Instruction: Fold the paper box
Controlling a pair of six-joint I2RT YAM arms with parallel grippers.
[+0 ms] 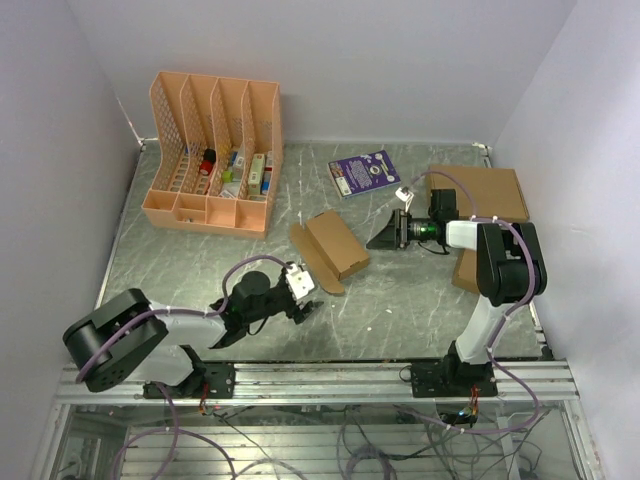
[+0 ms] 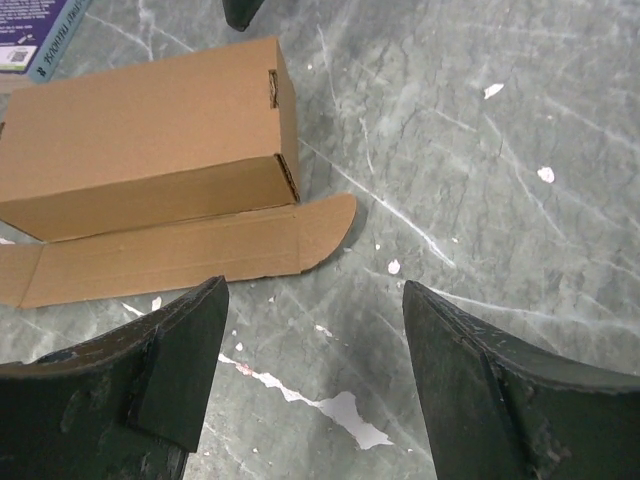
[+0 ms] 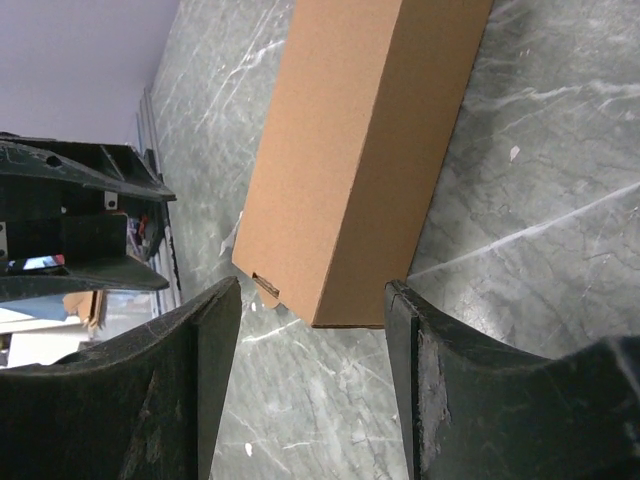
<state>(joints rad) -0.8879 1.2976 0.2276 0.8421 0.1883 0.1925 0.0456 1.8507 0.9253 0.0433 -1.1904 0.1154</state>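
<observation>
We've got the paper box [image 1: 338, 245] mostly shaped, but its near-left flap [image 2: 190, 258] lies unfolded, with the left gripper [image 2: 315, 300] and right gripper [image 3: 313, 295] both apart and empty.

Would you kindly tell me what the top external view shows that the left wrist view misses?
Top external only: the orange file rack and the larger brown cardboard. Both: the paper box with its long flap flat on the table, the purple booklet, and the open left gripper.
</observation>
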